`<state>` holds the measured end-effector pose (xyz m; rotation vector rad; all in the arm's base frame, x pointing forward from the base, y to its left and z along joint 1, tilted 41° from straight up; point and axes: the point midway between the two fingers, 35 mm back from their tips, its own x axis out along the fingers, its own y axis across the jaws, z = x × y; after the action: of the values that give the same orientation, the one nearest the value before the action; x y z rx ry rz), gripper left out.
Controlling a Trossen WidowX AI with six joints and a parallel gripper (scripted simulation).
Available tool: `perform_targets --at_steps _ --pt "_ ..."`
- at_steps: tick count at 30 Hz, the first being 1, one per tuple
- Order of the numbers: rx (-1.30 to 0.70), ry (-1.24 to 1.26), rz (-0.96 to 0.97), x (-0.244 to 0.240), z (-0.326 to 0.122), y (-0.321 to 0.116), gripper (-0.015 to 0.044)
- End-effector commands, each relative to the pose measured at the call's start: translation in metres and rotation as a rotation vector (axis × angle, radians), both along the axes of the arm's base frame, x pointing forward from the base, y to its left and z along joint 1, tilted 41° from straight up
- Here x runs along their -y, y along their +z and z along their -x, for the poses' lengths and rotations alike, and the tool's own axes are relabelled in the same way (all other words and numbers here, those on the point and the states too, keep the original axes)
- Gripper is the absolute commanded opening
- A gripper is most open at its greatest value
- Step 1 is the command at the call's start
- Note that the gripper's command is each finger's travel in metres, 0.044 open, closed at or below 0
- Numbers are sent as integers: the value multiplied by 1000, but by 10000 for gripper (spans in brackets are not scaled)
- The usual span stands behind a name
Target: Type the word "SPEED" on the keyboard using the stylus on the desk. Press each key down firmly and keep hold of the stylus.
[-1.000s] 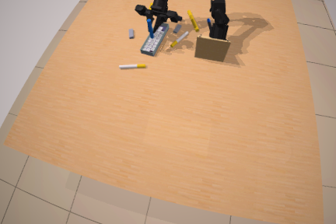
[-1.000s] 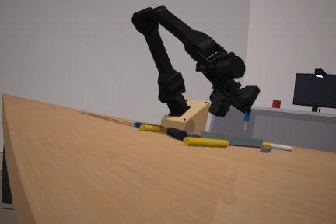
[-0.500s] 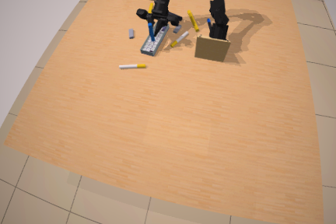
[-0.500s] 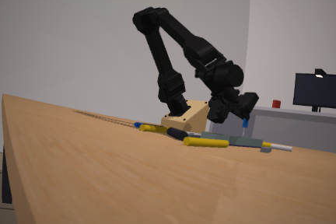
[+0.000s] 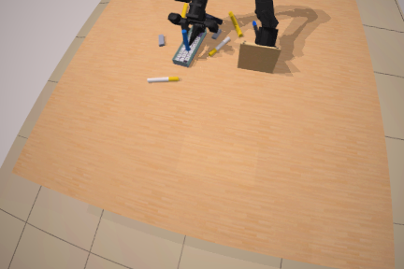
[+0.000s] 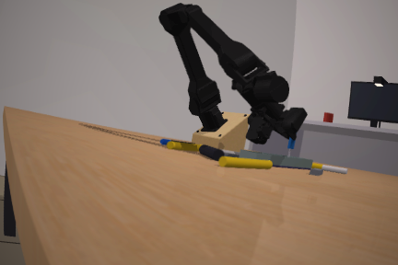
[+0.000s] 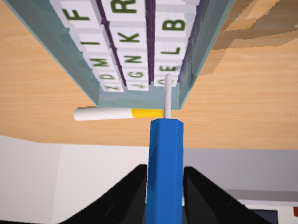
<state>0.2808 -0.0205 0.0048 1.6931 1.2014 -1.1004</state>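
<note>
The keyboard (image 5: 180, 63) (image 6: 295, 161) (image 7: 132, 100) has a teal frame and white letter keys; E, Q, L and B show in its right-hand column in the wrist view. My gripper (image 5: 188, 32) (image 6: 292, 137) (image 7: 165, 173) is shut on the blue stylus (image 5: 185, 38) (image 6: 291, 144) (image 7: 166, 150), above the keyboard. The stylus's thin pale tip points at the keys. In the wrist view the tip overlaps the lower edge of the E key, beside the Q key. I cannot tell whether it touches or presses a key.
A white and yellow marker (image 5: 164, 79) (image 6: 335, 169) (image 7: 105, 114) lies beyond the keyboard's end. Another marker (image 5: 219, 47) and a yellow stick (image 5: 236, 24) lie between the keyboard and the arm's base (image 5: 258, 57). Small grey blocks (image 5: 161, 40) (image 5: 216, 34) lie on either side of the keyboard.
</note>
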Motion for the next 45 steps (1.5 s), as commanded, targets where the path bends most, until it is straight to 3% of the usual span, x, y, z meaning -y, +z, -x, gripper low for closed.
perform_targets --at_steps 1,21,36,41,43,45 --pt "2 5 -3 1 0 -2 81" --pt "2 5 -3 4 1 -5 81" --pt "6 12 -3 -19 -3 21 84" --pt "6 12 -3 -19 -3 21 51" --pt "6 11 -3 -19 -5 21 0" --pt "6 11 -3 -20 -10 21 0"
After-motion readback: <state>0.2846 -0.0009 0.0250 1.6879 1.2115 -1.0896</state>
